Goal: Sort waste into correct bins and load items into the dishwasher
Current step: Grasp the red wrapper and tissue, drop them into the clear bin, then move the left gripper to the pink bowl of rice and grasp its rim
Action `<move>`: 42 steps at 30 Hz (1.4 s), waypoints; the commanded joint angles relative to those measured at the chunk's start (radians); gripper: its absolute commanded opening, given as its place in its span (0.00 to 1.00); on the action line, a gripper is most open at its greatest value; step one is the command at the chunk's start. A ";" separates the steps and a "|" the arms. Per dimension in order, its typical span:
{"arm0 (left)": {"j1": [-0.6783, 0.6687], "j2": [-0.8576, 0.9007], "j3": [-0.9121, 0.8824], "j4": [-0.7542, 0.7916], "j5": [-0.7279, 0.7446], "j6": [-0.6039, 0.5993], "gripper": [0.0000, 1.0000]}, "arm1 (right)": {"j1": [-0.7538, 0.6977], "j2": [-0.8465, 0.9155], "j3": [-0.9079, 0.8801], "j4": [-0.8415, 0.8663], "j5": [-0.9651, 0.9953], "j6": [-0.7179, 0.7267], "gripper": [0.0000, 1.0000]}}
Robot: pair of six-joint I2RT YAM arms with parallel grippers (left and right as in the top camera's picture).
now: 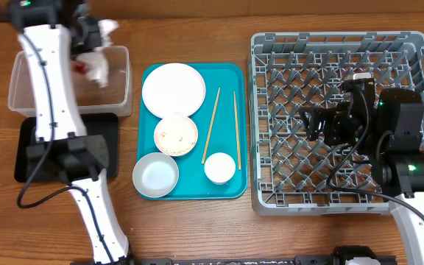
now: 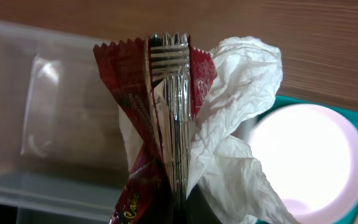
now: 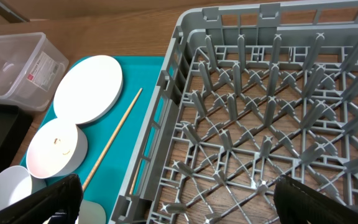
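My left gripper (image 1: 90,46) (image 2: 169,46) is shut on a red snack wrapper (image 2: 129,81) (image 1: 80,68) and a crumpled white napkin (image 2: 241,81) (image 1: 98,62), held over the clear tub (image 1: 116,88) (image 2: 55,112). The black tray (image 1: 101,143) lies in front of the tub. On the teal tray (image 1: 227,81) sit a round white plate (image 1: 173,88), a white bowl with rice scraps (image 1: 176,135), a pale grey bowl (image 1: 155,175), a small white cup (image 1: 219,168) and two chopsticks (image 1: 210,124). My right gripper (image 1: 319,125) (image 3: 179,205) is open and empty above the grey dish rack (image 1: 271,169) (image 3: 260,93).
The left arm (image 1: 50,81) stretches across the black tray and the tub. The right wrist view shows the plate (image 3: 89,87), the bowl (image 3: 56,149), a chopstick (image 3: 110,143) and the tub (image 3: 17,62) left of the rack wall. The rack holds only its upright pegs.
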 commanded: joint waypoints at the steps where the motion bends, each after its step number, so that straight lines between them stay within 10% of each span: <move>1: 0.018 0.033 -0.069 0.023 -0.021 -0.058 0.05 | -0.003 -0.004 0.027 0.002 -0.006 0.003 1.00; 5: 0.024 0.034 -0.163 0.065 -0.022 -0.057 0.28 | -0.003 -0.004 0.027 0.002 -0.006 0.003 1.00; 9: 0.024 0.034 -0.209 0.087 -0.022 -0.053 0.86 | -0.003 -0.004 0.027 0.002 -0.006 0.003 1.00; 11: 0.024 0.030 -0.201 0.088 -0.021 -0.047 0.97 | -0.003 -0.004 0.027 0.002 -0.006 0.003 1.00; 29: -0.026 -0.161 0.109 -0.146 0.242 0.100 0.97 | -0.003 -0.004 0.027 0.000 -0.051 0.004 1.00; 42: -0.288 -0.401 -0.394 -0.146 0.267 0.088 0.85 | -0.003 -0.003 0.027 -0.014 -0.050 0.003 1.00</move>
